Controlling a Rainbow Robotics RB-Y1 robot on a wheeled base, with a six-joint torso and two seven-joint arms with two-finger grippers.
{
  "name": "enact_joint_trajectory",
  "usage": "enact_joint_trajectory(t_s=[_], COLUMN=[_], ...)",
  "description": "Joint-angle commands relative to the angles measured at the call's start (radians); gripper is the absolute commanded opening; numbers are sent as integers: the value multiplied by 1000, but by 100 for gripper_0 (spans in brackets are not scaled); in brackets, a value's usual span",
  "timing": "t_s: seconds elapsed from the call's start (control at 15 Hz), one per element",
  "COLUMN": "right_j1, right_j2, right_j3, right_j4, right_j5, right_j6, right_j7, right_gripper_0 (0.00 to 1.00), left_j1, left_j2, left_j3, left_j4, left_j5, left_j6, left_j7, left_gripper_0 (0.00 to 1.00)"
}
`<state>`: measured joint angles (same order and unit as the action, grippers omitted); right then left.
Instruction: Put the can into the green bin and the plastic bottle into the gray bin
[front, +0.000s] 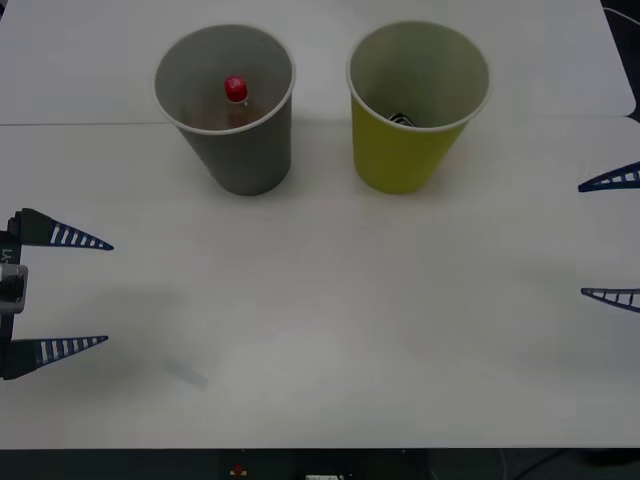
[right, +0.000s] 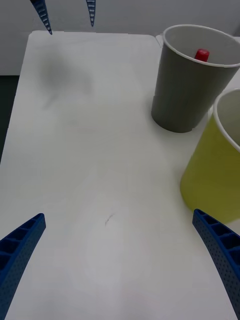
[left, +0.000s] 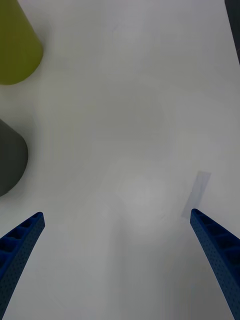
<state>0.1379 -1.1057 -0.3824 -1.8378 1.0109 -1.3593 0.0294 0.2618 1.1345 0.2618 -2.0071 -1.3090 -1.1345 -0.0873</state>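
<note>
With the plastic bottle (front: 236, 91) inside the gray bin (front: 240, 150) and something dark in the green bin (front: 405, 150), both end effectors, left end effector (front: 75, 292) and right end effector (front: 610, 238), sit spread apart and empty; best keep them clear.

The left gripper (front: 108, 292) has blue, ribbed, tapering fingers (front: 70, 237) on black mounts behind them, beside a grey bracket.

The white table (front: 330, 320) stretched wide, a faint seam running across its far part. Two bins stood upright on it toward the far side, the gray bin (front: 240, 150) on the left and the green bin (front: 400, 150) just beside it on the right, apart and not touching. Near the left front edge lay a small pale strip (left: 198, 192), flat on the surface.
</note>
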Motion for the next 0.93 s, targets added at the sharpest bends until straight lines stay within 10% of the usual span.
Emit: enact_joint_trajectory(t_s=[0.07,0.93], right_j1=[74,129], right_j2=[15,20], right_j3=[-4,-3], right_j4=[0,3], right_j5=[0,158], right_j6=[0,-38], right_j7=[99,139], right_gripper_0=[100,100], left_j1=[0,0], left_j2=[0,0], left_j3=[0,0], left_j4=[0,0], left_j5=[0,0], left_j6=[0,0], left_j7=[0,0], left_gripper_0=[100,100])
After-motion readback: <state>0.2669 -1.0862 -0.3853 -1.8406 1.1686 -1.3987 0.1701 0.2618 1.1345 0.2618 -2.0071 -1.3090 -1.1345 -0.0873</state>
